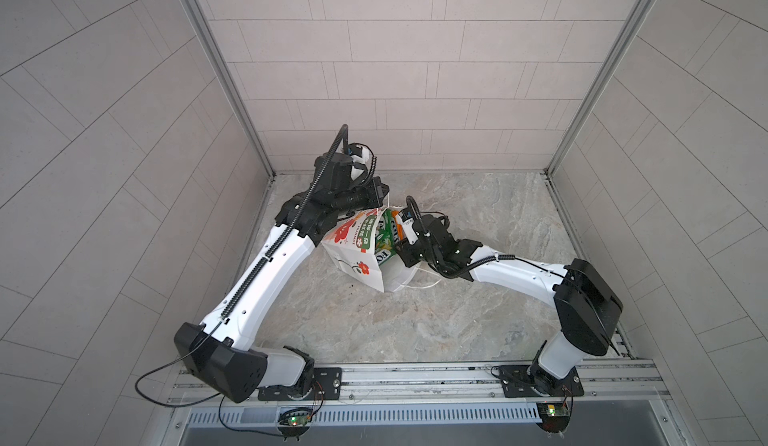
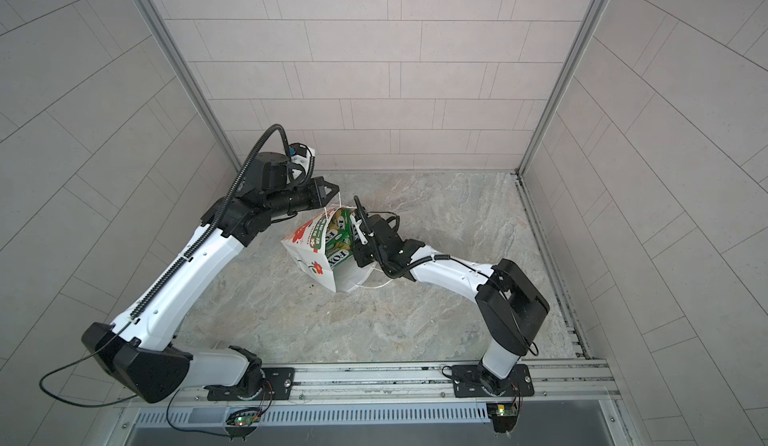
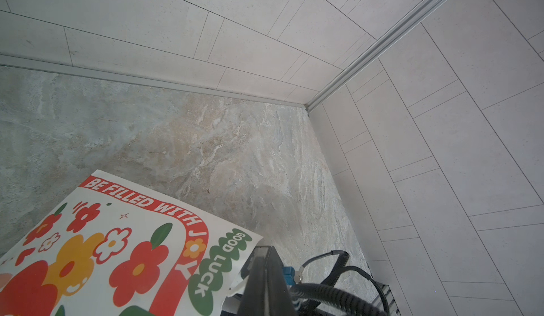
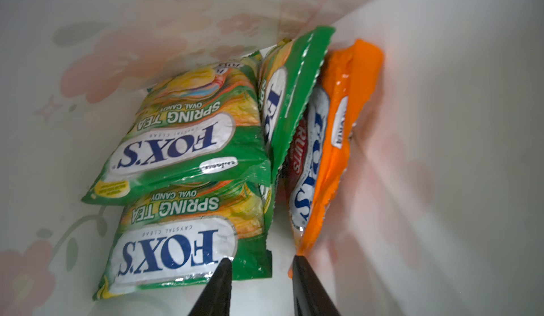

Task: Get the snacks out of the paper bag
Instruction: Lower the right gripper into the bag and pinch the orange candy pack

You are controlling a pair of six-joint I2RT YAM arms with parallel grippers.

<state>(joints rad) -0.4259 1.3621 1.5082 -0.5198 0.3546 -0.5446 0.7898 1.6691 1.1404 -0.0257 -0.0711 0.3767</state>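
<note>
**Right tool inside bag, fingers apart, nothing gripped**

- paper bag [image 1: 353, 248] lies tipped over mid-tabletop [image 1: 415, 323], with its mouth facing the right arm. The flower print faces up in the left wrist view.
- left tool [image 3: 263, 254]: fingers together at the bag's upper rim. In a top view the white cord handle [image 2: 340, 202] runs from its tip down to the bag, so it reads as pinched on that cord. That rim sits off the tabletop.
- second cord handle [image 1: 422, 286] lies loose on the tabletop just beside the mouth.
- right tool [image 4: 261, 259] reaches inside the bag and is visible at its mouth in both top views. In the right wrist view its fingers stand apart with nothing between them.
- snacks [image 1: 386, 238] are all in the bag:
  - near green packet [image 4: 176, 241] lies flat, one fingertip over its corner.
  - second green packet [image 4: 182, 132] lies flat and overlaps its far end.
  - third green packet [image 4: 284, 93] stands on edge beside those two.
  - orange packet [image 4: 350, 99] leans on the bag wall, its lower corner touching the other fingertip.
  - orange packet's red-print front faces the upright green, mostly hidden.
- I cannot tell if more packets sit under these.
</note>
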